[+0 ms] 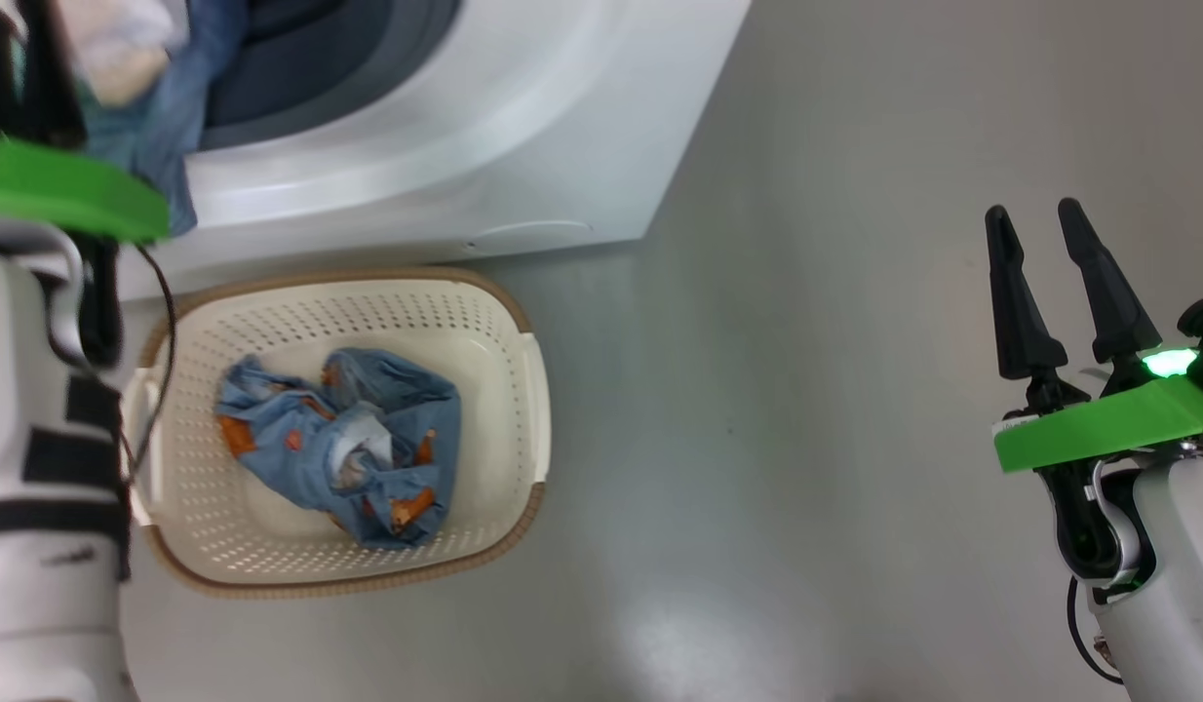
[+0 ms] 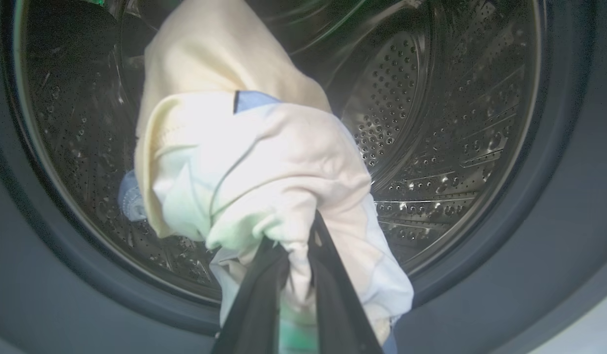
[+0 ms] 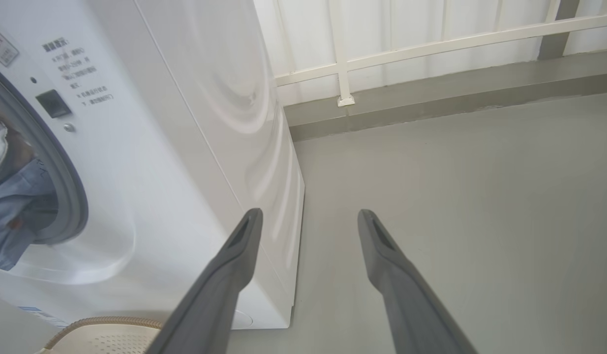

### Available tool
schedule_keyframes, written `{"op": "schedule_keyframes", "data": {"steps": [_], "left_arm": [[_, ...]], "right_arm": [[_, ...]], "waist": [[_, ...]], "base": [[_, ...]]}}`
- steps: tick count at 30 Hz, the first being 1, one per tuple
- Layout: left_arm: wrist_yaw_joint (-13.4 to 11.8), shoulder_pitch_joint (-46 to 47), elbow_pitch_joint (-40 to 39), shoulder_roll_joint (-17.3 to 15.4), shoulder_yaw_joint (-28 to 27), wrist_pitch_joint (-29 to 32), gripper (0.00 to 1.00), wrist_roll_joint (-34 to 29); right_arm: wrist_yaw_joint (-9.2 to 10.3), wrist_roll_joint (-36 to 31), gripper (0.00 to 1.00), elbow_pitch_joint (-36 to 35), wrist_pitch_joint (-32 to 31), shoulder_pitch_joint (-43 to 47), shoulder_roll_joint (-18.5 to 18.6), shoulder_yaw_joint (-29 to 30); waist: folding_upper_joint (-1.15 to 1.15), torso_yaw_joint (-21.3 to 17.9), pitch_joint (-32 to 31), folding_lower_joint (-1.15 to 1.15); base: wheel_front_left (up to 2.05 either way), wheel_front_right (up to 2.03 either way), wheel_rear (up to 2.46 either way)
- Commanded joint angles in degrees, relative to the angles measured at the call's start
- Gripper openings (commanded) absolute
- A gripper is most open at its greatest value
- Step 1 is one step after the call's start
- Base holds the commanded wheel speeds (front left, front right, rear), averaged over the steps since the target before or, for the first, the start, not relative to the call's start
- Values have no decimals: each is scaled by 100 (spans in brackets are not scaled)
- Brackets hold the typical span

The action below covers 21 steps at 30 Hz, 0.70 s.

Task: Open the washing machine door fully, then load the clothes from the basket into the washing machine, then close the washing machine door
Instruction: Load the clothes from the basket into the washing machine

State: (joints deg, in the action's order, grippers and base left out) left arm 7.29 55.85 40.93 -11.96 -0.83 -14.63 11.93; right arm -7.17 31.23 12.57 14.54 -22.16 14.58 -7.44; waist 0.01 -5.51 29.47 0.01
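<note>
Now your left claw reaches to the open mouth of the washing machine, clenched on the cream-white cloth, which hangs before the steel drum. Your right claw hovers released over the floor, far right. Near the machine's front, the basket holds the blue garment.

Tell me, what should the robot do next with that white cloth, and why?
Probably carry the left gripper deeper into the drum before letting go: it is shut on the cream cloth, which hangs at the drum's mouth, near the grey gasket.
</note>
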Motion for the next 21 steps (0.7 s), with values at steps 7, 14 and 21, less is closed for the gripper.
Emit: {"op": "schedule_keyframes", "data": {"steps": [7,14,21], "left_arm": [[14,1013,728,-499,-95,-37,0,-150],[-128,1700,981,-748,-130,-37,0,-323],[-365,1840,350,-895,-262,-37,0,-544]], "right_arm": [[-32,33,100,-160,46,-128,-29,-155],[-32,44,100,-179,46,-251,-108,-210],[-32,50,100,-191,46,-304,-152,-233]], "waist": [[-1,-390,459,-1],[-1,-596,692,-1],[-1,-731,813,-1]], "base": [[0,0,0],[0,0,0],[0,0,0]]}}
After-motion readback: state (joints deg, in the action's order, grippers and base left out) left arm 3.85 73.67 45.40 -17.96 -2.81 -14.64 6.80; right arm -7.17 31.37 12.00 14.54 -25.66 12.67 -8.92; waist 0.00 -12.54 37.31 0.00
